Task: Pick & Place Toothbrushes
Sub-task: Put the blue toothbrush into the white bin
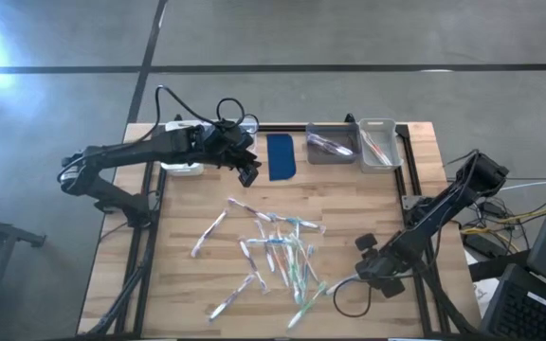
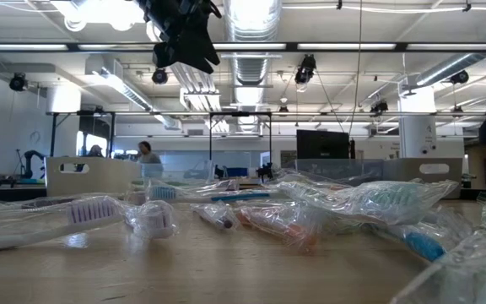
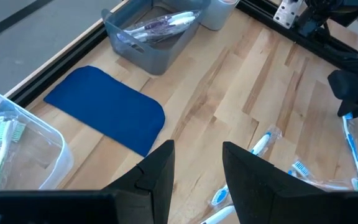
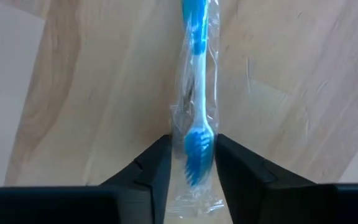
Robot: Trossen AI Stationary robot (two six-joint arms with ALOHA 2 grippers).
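Note:
Several wrapped toothbrushes (image 1: 273, 251) lie scattered on the wooden table's middle and near part. My right gripper (image 4: 192, 163) stands low at the near right, pointing down, closing on a blue-and-white toothbrush (image 4: 194, 74) in a clear wrapper that lies flat on the wood. My left gripper (image 3: 197, 168) hangs open high above the far left part of the table (image 1: 247, 170), next to the dark blue pad (image 3: 104, 106), with nothing between its fingers. My right gripper has the wrapped toothbrush's head end (image 4: 194, 146) between its two fingers, which meet the clear wrapper on either side. The fingers come from above, pointing down, and lie across the brush. The brush lies flat on the table, its handle (image 4: 194, 31) reaching away from the fingers.
A grey bin (image 1: 330, 144) and a clear bin (image 1: 377, 142) with toothbrushes stand at the far edge, right of the blue pad (image 1: 282, 156). Another clear bin (image 3: 11, 149) with green brushes stands at the far left. Bare wood lies between pad and pile.

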